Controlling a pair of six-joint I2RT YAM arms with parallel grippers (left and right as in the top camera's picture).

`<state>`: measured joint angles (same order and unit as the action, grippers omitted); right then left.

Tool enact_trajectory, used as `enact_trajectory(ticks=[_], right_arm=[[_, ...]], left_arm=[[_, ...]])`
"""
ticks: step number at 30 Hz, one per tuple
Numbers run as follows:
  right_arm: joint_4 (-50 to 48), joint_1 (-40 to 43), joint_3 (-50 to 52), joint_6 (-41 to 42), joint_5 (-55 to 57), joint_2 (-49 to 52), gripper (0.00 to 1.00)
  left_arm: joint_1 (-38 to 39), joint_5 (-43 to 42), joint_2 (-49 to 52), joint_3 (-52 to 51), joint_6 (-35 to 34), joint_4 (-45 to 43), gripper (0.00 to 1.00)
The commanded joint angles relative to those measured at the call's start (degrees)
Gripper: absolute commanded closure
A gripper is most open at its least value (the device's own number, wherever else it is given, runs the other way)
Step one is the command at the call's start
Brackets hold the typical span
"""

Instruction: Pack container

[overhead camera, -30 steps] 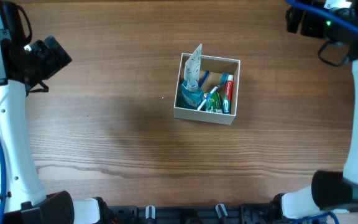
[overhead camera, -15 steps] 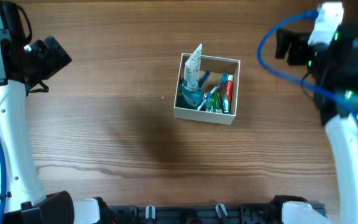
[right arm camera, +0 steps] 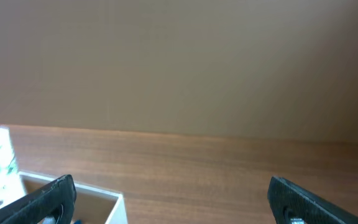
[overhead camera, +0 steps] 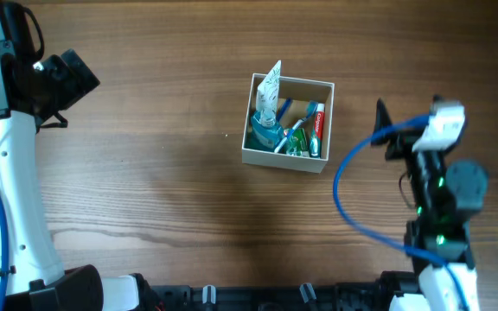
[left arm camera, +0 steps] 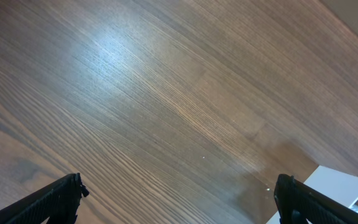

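Both gape wide and empty: left pincer (left arm camera: 176, 190) over the table (left arm camera: 135, 93), right pincer (right arm camera: 171, 190) near the container (overhead camera: 284, 160), which sits mid-table holding toiletries (overhead camera: 296, 130). A careless sweep, or my blue cable (overhead camera: 336, 186), could topple the tall packet (overhead camera: 271, 85) jutting above its rim.

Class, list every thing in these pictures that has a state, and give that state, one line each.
Box: open-topped, upright, partly filled.
Toothpaste: lying inside the box.
Packet: standing on end in the box, poking above its rim.
Left pincer: open, empty.
Right pincer: open, empty.
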<state>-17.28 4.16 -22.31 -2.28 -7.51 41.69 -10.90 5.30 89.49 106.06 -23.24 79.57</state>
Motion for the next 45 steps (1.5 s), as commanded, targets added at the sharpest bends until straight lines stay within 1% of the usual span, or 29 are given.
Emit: enact_trajectory(ticks=[1,13,25,33,40,42,45], right_arm=[[-2.9,-0.3,6.7,-0.1,-0.7,-7.2,0.0],[-2.4,-0.3,15.9,1.3,-0.7,-23.2,0.0],[-1.8,-0.3,21.7,2.4,-1.6,-34.7,0.0],[4.2,-0.3,22.0,2.9,-1.6,-41.3,0.0],[6.4,-0.5,22.0,3.0,-1.6,-41.5,0.0],[8.2,-0.7,22.0,3.8,-1.6,-41.5,0.0],[13.4,-1.8,22.0,4.0,-1.6,-41.5,0.0]], left_arm=[[-0.2,0.2,0.1,-0.1,0.1,0.0,0.0],[-0.2,0.2,0.1,-0.1,0.1,0.0,0.0],[-0.2,0.2,0.1,-0.1,0.1,0.0,0.0],[-0.2,0.2,0.1,-0.1,0.1,0.0,0.0],[-0.2,0.2,0.1,-0.1,0.1,0.0,0.0],[-0.2,0.2,0.1,-0.1,0.1,0.0,0.0],[-0.2,0.2,0.1,-0.1,0.1,0.0,0.0]])
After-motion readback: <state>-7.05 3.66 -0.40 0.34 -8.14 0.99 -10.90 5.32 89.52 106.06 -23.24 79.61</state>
